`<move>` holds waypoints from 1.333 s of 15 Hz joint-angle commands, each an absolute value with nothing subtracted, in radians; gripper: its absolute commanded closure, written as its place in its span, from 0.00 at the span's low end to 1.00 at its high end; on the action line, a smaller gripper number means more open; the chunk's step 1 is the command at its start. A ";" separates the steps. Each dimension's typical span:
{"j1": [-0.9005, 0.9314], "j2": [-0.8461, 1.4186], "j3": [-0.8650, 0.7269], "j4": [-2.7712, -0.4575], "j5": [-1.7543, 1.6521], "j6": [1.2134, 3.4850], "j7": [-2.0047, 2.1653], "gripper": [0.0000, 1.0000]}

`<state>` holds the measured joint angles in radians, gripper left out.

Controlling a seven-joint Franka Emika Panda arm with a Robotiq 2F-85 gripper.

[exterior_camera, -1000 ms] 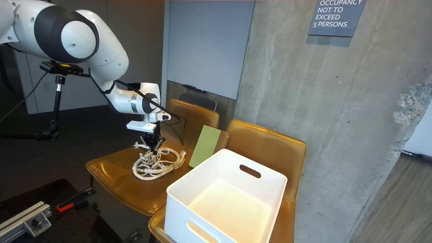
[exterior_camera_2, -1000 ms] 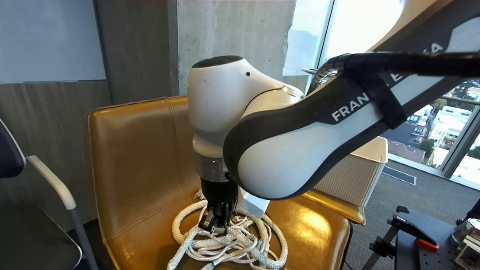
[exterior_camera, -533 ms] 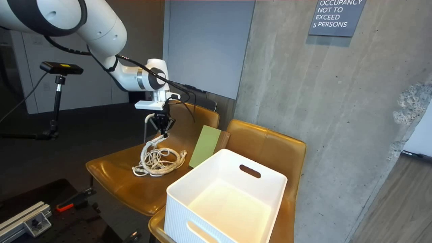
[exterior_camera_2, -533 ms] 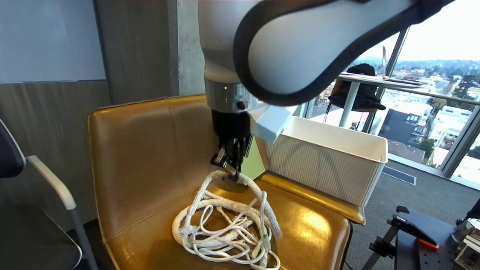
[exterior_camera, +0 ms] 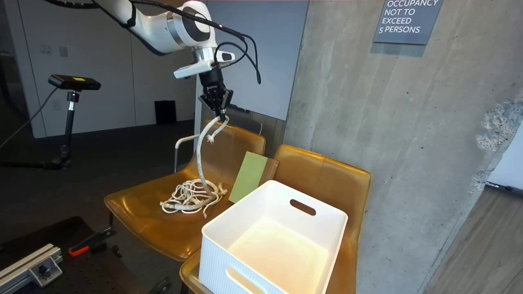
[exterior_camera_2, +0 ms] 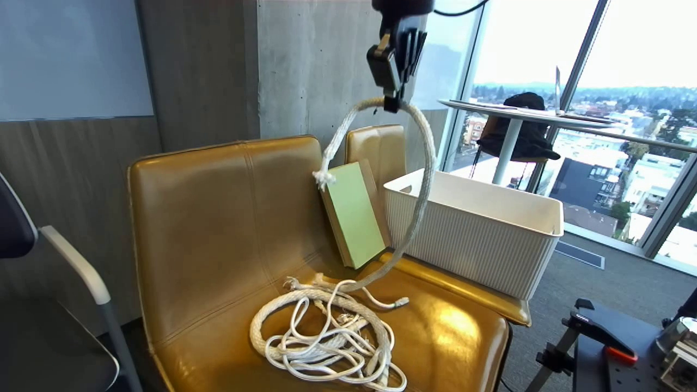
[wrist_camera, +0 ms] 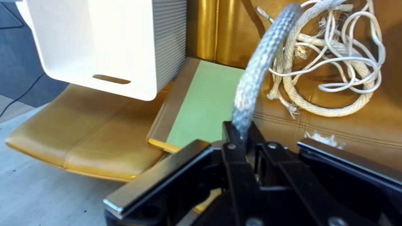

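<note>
My gripper (exterior_camera: 222,117) is shut on a thick white braided rope (exterior_camera: 199,151), high above a tan leather chair (exterior_camera: 143,208). The fingertips pinch the rope near one end in an exterior view (exterior_camera_2: 393,103). The short frayed end (exterior_camera_2: 324,178) hangs on one side. The long part curves down to a tangled pile of white rope and thin cord (exterior_camera_2: 337,343) on the seat. In the wrist view the held rope (wrist_camera: 254,75) rises from between the fingertips, and the pile (wrist_camera: 333,111) lies at upper right. The exact contact between the pads is partly hidden.
A green and brown book (exterior_camera_2: 354,212) leans beside the chair back. A white ribbed bin (exterior_camera_2: 474,245) stands on a second tan chair (exterior_camera: 327,167). A dark table with an orange-handled clamp (exterior_camera: 79,250) and a camera on a stand (exterior_camera: 74,83) are nearby.
My gripper was down at the pile one second ago. It has risen high and shifted toward the bin side, pulling one thick rope up out of the pile.
</note>
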<state>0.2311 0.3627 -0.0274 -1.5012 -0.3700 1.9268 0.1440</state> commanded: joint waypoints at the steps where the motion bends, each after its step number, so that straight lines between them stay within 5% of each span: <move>1: 0.191 0.271 -0.028 -1.422 -0.435 1.798 0.083 0.97; 12: 0.025 0.337 -0.087 -0.897 -0.566 1.608 -0.188 0.97; 20: -0.044 0.292 -0.090 -1.241 -0.522 1.754 -0.092 0.97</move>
